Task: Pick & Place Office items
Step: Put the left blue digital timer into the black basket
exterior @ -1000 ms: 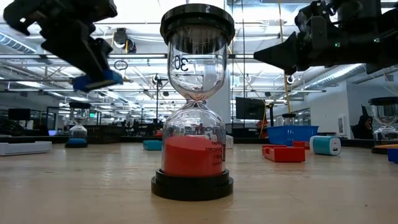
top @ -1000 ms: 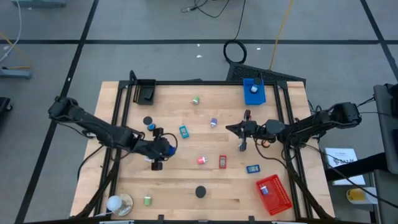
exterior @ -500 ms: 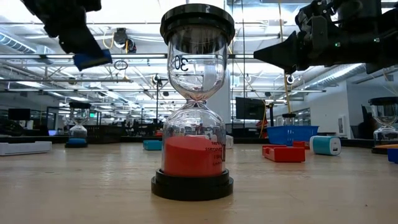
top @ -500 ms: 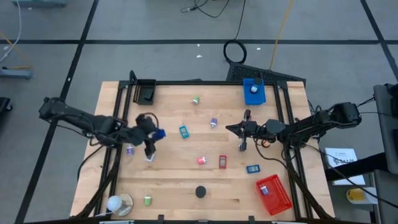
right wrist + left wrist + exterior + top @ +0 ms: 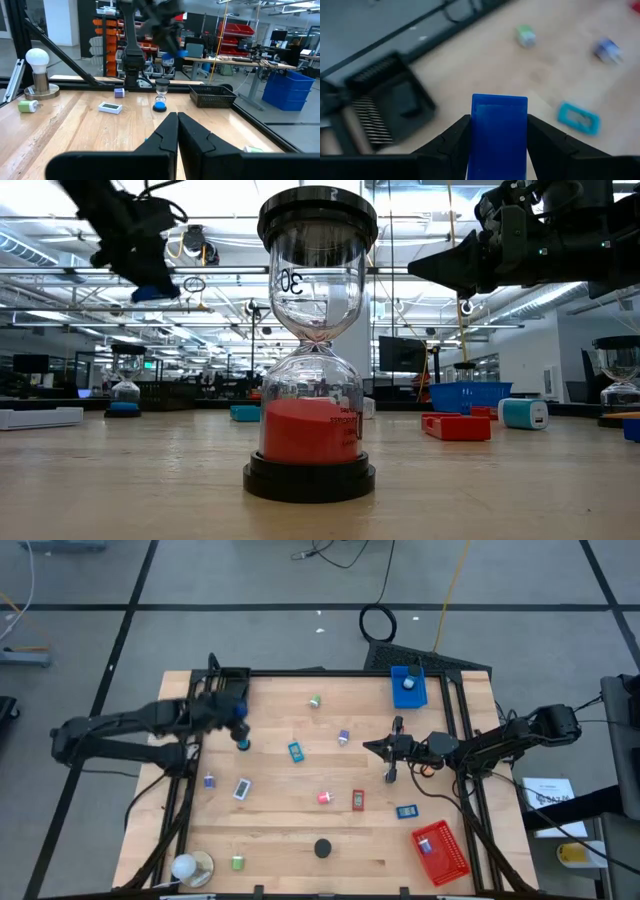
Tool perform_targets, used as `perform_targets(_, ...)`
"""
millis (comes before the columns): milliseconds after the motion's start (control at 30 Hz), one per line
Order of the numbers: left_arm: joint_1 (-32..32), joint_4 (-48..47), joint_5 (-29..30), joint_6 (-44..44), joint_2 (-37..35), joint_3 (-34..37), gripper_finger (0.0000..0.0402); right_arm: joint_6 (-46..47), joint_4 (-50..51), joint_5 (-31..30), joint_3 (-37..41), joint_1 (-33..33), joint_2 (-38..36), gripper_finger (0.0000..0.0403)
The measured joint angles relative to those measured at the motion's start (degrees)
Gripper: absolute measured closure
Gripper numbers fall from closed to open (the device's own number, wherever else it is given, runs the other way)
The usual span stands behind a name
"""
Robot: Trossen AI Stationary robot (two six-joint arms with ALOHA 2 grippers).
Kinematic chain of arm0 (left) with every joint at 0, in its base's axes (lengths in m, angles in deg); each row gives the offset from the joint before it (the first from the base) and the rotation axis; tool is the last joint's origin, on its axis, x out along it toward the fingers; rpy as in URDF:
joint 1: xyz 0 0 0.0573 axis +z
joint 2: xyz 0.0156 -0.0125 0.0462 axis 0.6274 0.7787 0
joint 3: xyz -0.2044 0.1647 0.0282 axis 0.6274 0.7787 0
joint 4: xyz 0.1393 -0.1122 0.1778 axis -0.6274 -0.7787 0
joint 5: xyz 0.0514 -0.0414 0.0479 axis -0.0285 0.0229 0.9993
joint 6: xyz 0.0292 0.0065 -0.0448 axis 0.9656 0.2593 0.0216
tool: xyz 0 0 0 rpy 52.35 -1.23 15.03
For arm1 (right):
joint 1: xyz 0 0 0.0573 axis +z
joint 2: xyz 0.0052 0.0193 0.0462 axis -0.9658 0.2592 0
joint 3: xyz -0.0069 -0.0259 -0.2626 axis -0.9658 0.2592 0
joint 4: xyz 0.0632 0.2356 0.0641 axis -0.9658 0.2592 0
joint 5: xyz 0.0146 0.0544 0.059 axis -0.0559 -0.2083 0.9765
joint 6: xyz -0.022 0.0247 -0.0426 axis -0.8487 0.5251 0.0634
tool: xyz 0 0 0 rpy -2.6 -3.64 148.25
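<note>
Left gripper (image 5: 498, 131) clamped on a blue block (image 5: 499, 131), raised near the black tray (image 5: 233, 686).
Right gripper (image 5: 391, 777) closed, empty, hovering over the wooden table (image 5: 280, 830); workshop beyond.

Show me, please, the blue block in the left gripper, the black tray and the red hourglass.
blue block (image 5: 499, 131), left wrist view, middle of its front face.
black tray (image 5: 394, 107), left wrist view, its dark floor.
red hourglass (image 5: 311, 430), low view, the red sand in its lower bulb.

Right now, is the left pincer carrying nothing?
No, in the left wrist view the left pincer grips a blue block between its dark fingers, above the table.
</note>
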Motion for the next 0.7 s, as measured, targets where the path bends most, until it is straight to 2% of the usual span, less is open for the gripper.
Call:
perform_targets(133,12.7,-2.8,-2.1,3.9,5.6,-9.0,0.0232,0.0,0.0,0.0,0.0,0.0,0.0,0.0399)
perform_targets(267,24.9,-3.4,-7.8,7.3,13.8,-16.7,0.0232,0.0,0.0,0.0,0.0,0.0,0.0,0.0398)
perform_targets(367,31.7,-3.8,-11.5,7.5,20.6,-20.1,0.0232,0.0,0.0,0.0,0.0,0.0,0.0,0.0399)
perform_targets(533,37.5,-3.9,-12.6,8.0,30.5,-21.3,0.0232,0.0,0.0,0.0,0.0,0.0,0.0,0.0399)
perform_targets(700,38.7,-1.3,-12.1,8.1,38.2,-21.3,0.0232,0.0,0.0,0.0,0.0,0.0,0.0,0.0399)
